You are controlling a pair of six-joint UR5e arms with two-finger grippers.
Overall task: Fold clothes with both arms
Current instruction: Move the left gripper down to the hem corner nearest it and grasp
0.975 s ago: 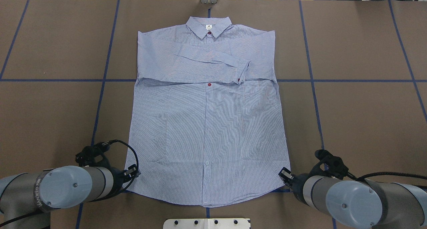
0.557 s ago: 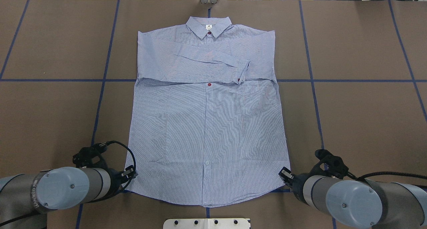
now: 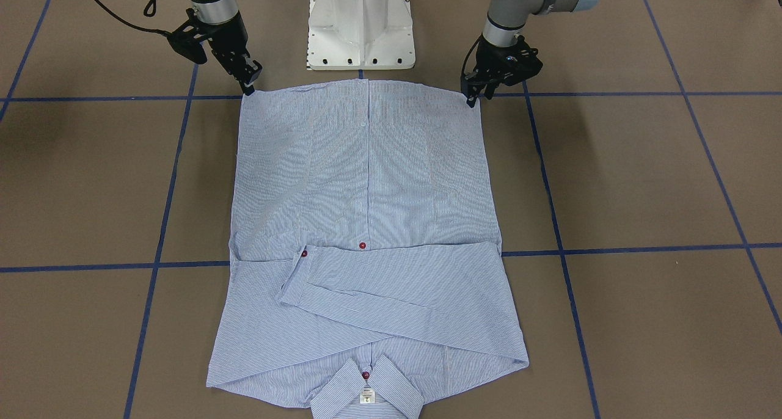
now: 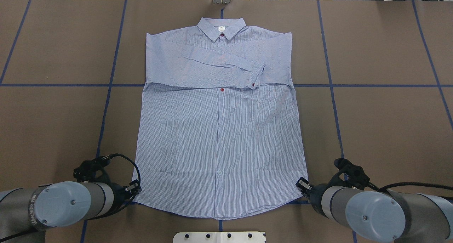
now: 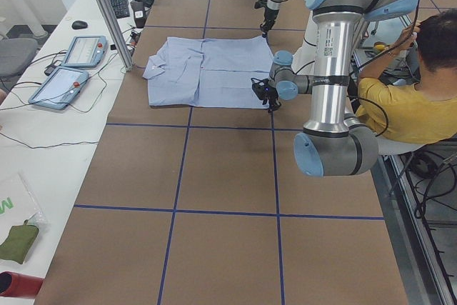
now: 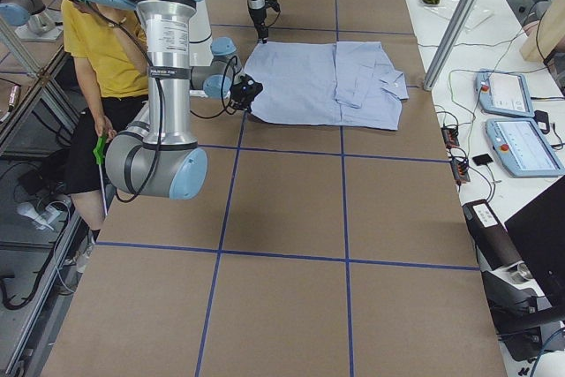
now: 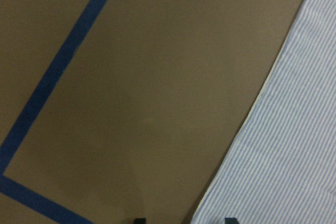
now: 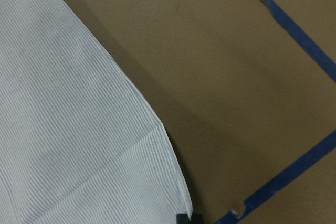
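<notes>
The striped shirt (image 4: 219, 129) was laid flat, front up, in the middle of the brown counter (image 4: 382, 129). Its collar (image 4: 221, 27) was turned away from the robot and its hem was set just before the white pedestal base (image 3: 361, 28). Both sleeves were folded across the chest, one cuff (image 4: 258, 76) resting near the chest pocket, and dark red buttons were seen at the neck and on the placket.

The left gripper (image 4: 134, 188) was lowered at the hem corner on the robot's left. In the left wrist view its fingers (image 7: 229, 220) were seen spread apart, one tip over the striped cloth and the other over bare counter, with nothing grasped.

The right gripper (image 4: 301, 184) was lowered at the opposite hem corner. In the right wrist view its fingers (image 8: 182, 219) were drawn together right at the tip of the cloth, and appeared clenched on that corner.

Blue tape lines (image 4: 109, 83) were run across the counter and under the shirt.
</notes>
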